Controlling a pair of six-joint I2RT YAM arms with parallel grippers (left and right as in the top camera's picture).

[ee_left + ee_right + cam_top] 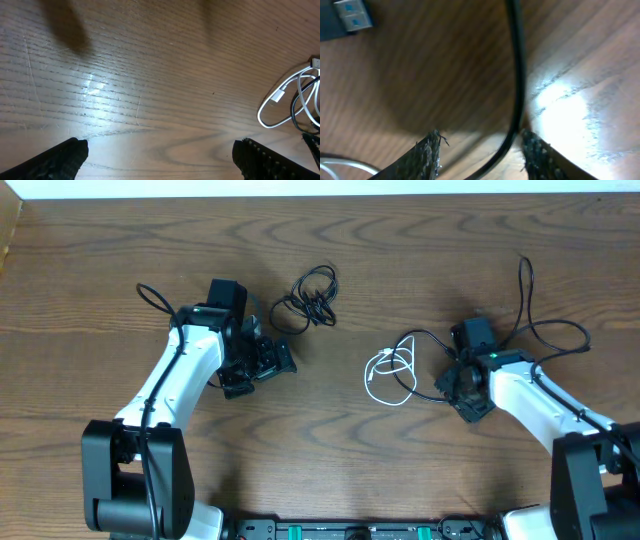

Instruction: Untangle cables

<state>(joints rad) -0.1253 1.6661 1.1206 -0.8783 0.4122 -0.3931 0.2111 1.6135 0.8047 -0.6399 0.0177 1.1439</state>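
When you looked through the right wrist camera, one thin black flexible cord [517,75] ran straight through the gap of the right gripper [480,145]. Its long axis crossed the line on which the jaws close, and it lay nearer to one of the two fingers [540,155]. The jaws stood apart and did not press the cord, so I judge that you needed only to close them.

From above, this cord looped together with the short white cord [390,375], just beside that gripper. The second black cord [310,300] lay well apart as a small coil. The left gripper [278,366] was the nearer one to it, and it was spread wide with nothing inside.

A flat metal plug with a blue tongue [352,17] showed no writing you could read, and no brand was visible anywhere.
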